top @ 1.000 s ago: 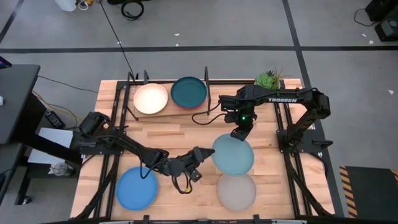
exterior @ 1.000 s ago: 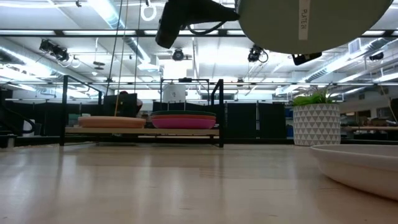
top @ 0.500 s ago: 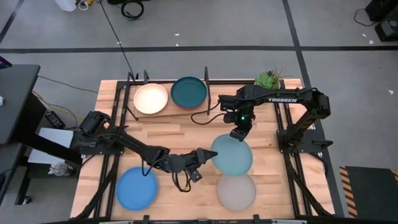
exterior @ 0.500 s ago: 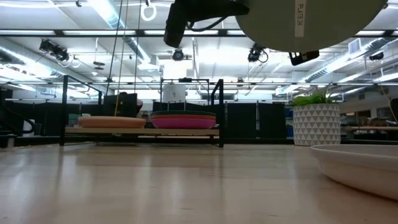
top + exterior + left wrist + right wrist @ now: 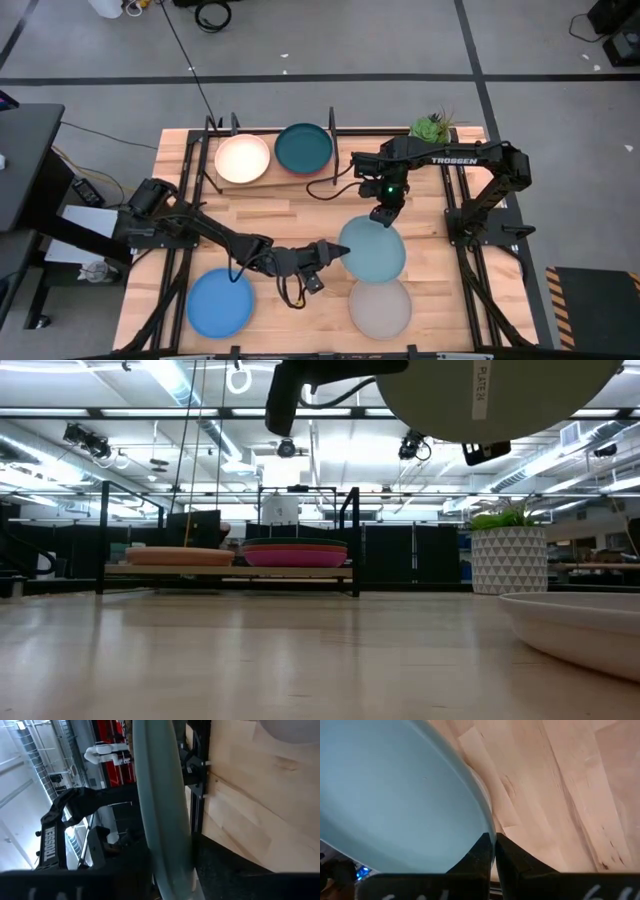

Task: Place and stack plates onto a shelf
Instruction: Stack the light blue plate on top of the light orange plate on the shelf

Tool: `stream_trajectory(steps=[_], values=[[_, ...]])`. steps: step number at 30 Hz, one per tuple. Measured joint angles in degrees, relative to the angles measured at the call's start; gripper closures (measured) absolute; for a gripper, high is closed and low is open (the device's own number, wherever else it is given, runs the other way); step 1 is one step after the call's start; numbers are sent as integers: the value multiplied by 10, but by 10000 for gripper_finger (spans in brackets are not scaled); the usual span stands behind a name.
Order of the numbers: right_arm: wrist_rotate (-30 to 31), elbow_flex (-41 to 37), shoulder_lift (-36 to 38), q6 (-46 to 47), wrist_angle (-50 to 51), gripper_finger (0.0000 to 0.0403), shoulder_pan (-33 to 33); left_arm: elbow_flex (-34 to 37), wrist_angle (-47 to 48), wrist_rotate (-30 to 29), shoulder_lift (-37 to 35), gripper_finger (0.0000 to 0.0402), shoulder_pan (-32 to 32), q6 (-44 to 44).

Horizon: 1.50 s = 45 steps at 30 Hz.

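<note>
Across the counter (image 5: 300,215), well apart from the lifted load, at the far edge: the shelf (image 5: 230,571), already carrying two stacks, cream plate (image 5: 243,158) on top of one and dark teal plate (image 5: 303,147) on top of the other. On the counter's near side, blue plate (image 5: 220,302) to the left and grey plate (image 5: 380,307) to the right, both flat.

Up in the air above the grey plate's far edge: the pale teal plate (image 5: 375,252), with grippers at two rims at once. At its far rim, the right gripper (image 5: 383,215), jaws clamped together on the thin edge. At its left rim, the left gripper (image 5: 333,250), with the rim running between the jaws. Cannot tell whether those are closed on it or only around it.

Main risk, by judgement: a plate between two arms with nothing underneath. Pulling in slightly different directions could twist the rim out of the pinch; letting go on one side before the other is firm could drop the plate onto the grey plate below and chip both. Later, at the shelf, could clip a black post or land off-centre on a stack and slide off.
</note>
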<state>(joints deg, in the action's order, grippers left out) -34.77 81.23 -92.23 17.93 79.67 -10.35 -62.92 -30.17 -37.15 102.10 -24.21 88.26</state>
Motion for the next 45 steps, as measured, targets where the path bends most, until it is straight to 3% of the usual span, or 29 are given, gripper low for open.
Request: stream_trajectory(steps=[14, 29, 39, 45], values=[[-11, 0, 0, -1, -6, 361, 0, 0, 1, 1, 0, 291, 0, -6], [-20, 0, 3, -25, -2, 239, -15, 0, -2, 10, 0, 292, 0, -23], [-24, 0, 61, -53, -1, 196, -65, 0, 14, -53, -1, 293, -9, -70], [38, 0, 119, -80, -8, 201, -87, 0, 17, -120, -1, 293, -29, -91]])
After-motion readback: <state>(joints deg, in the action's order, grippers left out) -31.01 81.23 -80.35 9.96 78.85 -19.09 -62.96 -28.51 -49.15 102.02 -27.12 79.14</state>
